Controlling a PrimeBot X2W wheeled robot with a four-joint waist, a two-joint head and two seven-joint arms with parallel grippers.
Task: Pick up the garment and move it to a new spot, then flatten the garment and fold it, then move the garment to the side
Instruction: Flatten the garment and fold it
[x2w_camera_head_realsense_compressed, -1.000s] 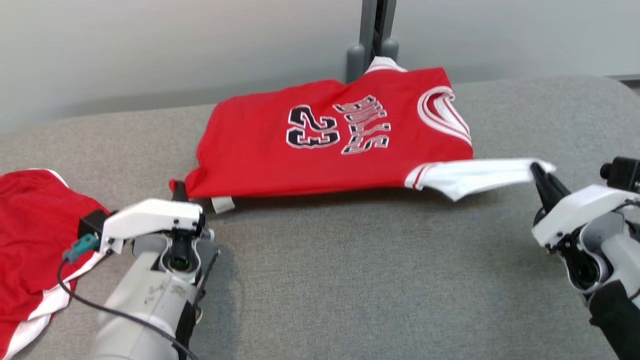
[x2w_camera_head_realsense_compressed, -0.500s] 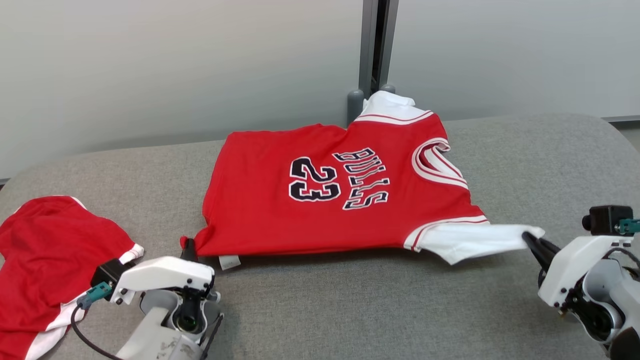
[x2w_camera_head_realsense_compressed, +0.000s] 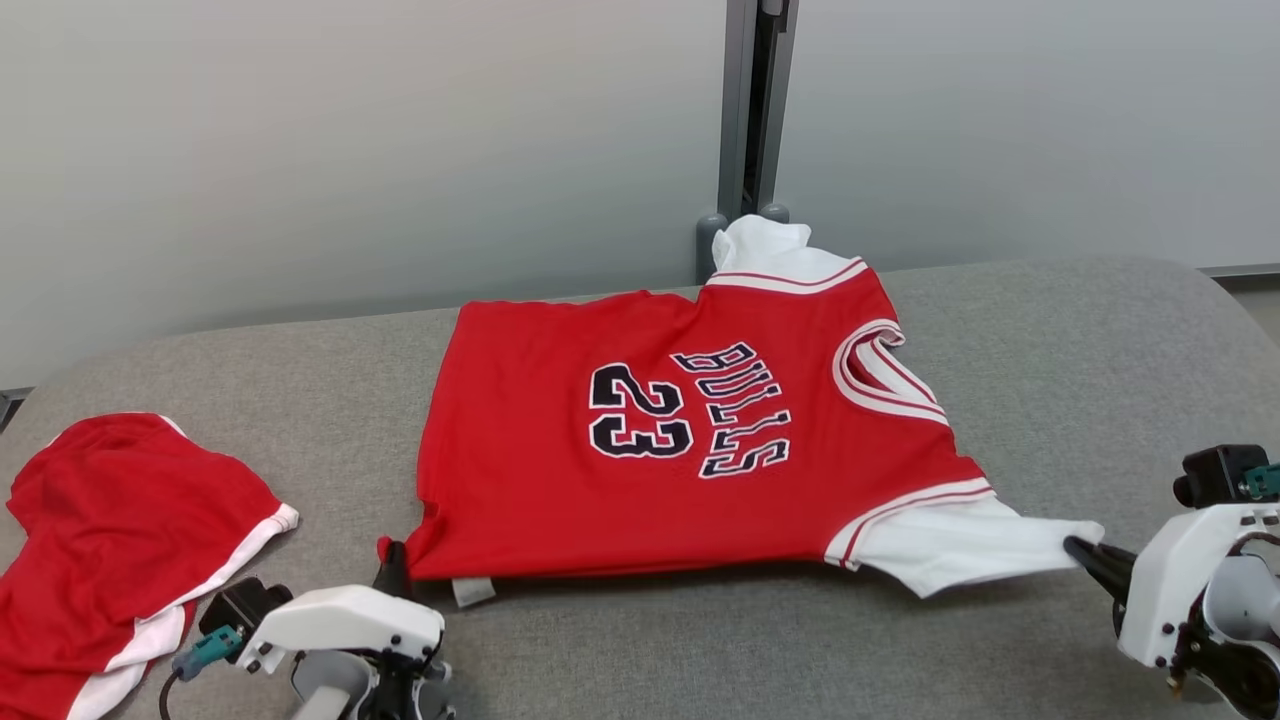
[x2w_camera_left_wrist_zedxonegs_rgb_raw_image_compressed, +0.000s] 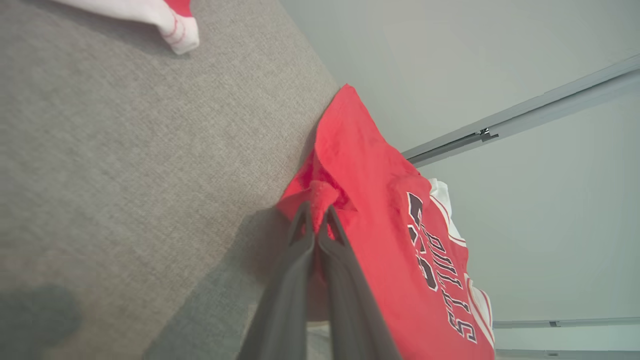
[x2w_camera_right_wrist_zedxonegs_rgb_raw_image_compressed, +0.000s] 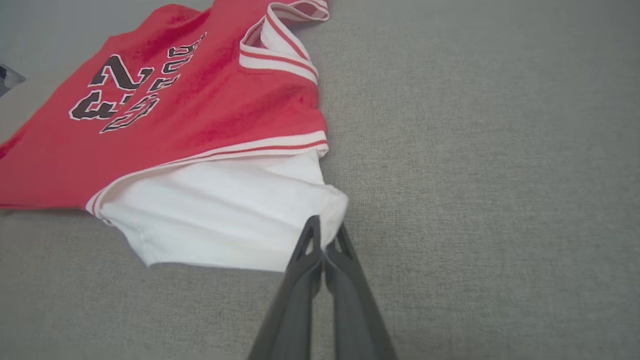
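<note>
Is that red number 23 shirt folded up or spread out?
Spread out. The red shirt lies open on the grey surface, print showing; left fingers pinch its hem corner, right fingers its white sleeve.

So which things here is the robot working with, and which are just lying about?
In the job: red jersey; left tool, shut on its hem corner; right tool, shut on its white sleeve.
Lying about: other red garment; grey post.

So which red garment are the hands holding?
The 23 BULLS jersey: left hand pinches its hem corner, right hand its white sleeve. The plain red garment lies loose, leftward.
</note>
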